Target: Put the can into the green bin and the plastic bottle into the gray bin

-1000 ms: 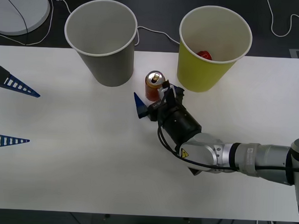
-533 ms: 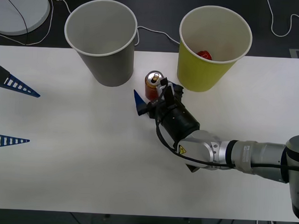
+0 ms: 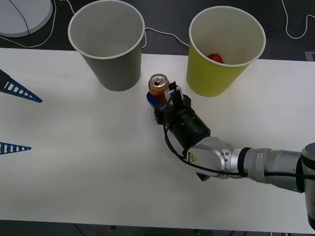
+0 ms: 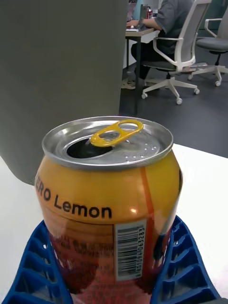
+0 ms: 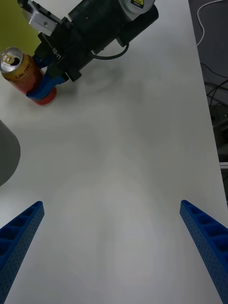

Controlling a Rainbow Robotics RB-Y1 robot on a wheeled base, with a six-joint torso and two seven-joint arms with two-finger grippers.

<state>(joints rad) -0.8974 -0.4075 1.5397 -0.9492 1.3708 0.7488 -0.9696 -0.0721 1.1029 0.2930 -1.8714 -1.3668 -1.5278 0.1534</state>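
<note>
Red-orange metal: the can (image 3: pixel 158 89) stands on the white table (image 3: pixel 82 162) between the gray bin (image 3: pixel 107 42) and the green bin (image 3: pixel 224 50), nearer the gray one, its gold pull tab and opened mouth facing up.
Hidden: the can's lower half is covered by blue ribbed fingers (image 4: pixel 183 266); in the right wrist view its base is cut off at the picture's edge.
Hard to make out: whether the can's base touches the table or sits just clear of it cannot be told.
Green bin contents: 1 red item (image 3: pixel 215 58) lies inside, partly masked by the rim; what it is cannot be told.
Right gripper (image 3: pixel 157 98): clamped on the can's lower body, 1 finger on each side.
Right arm pose: stretched low across the table from the robot's right, wrist pointing toward the 2 bins.
Left gripper (image 5: pixel 114 247): fingers wide apart, holding nothing, parked over the table's left side, well apart from the can.
</note>
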